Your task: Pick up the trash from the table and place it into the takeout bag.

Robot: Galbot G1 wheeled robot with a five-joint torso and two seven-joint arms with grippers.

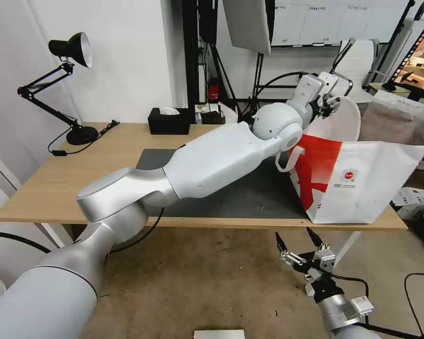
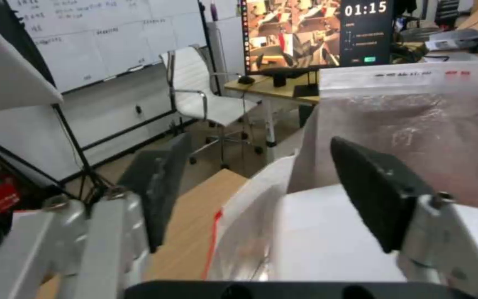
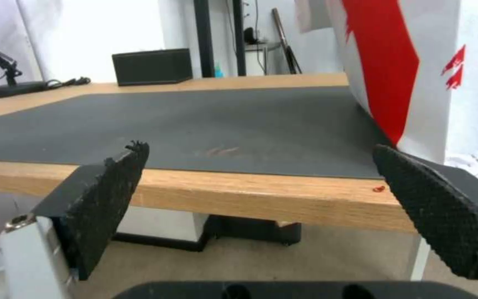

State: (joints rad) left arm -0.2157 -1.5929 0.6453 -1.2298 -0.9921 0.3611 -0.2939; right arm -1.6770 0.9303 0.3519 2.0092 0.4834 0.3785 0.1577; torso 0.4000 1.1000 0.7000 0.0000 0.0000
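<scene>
Head view: your left gripper [image 1: 329, 104] hung fingers spread over the takeout bag [image 1: 362, 181], upper right; right gripper [image 1: 300, 248], fingers spread, sat below the bench [image 1: 56, 179].

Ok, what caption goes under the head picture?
Left gripper reaches over the takeout bag; right gripper waits open below the table.

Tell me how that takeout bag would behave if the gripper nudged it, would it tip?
The takeout bag already leans, so a nudge may well topple it. Its thin creased walls look floppy and light. The left gripper hovers open over its mouth.
</scene>
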